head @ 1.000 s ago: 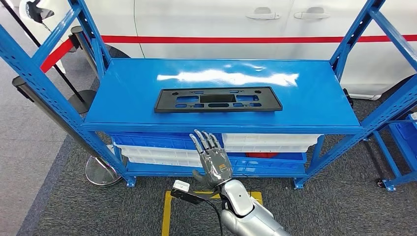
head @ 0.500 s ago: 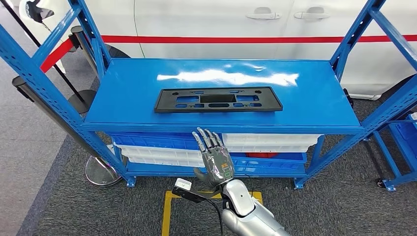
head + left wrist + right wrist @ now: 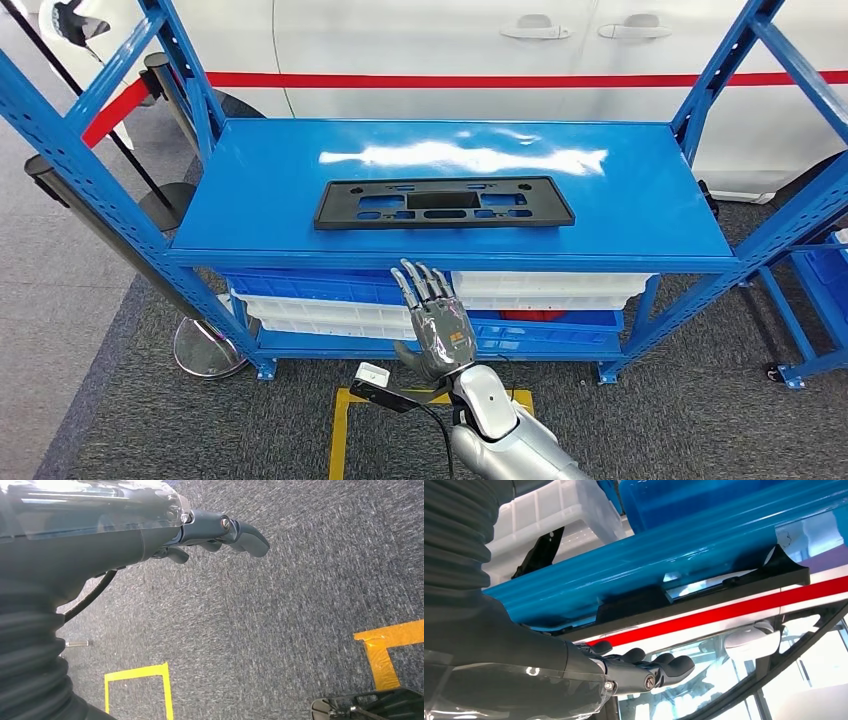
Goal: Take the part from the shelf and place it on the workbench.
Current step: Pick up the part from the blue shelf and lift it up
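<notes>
We see the part point(image 3: 444, 202), a flat black plastic frame with cut-outs, lying flat mid-shelf point(image 3: 640, 215) at 12 o'clock, untouched. Our right hand point(image 3: 436, 325) hovers below the shelf's front edge, fingers spread, holding nothing; our left hand point(image 3: 220, 532) hangs over the carpet, fingers loosely curled, empty. We judge the part light, fairly stiff, maybe slick: take the long near edge or a cut-out near centre.

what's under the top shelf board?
Under the board: white bins, a blue bin and something red in a blue bin below the white ones on the right. The board covers most of the bins' contents. The right hand hovers open in front.
</notes>
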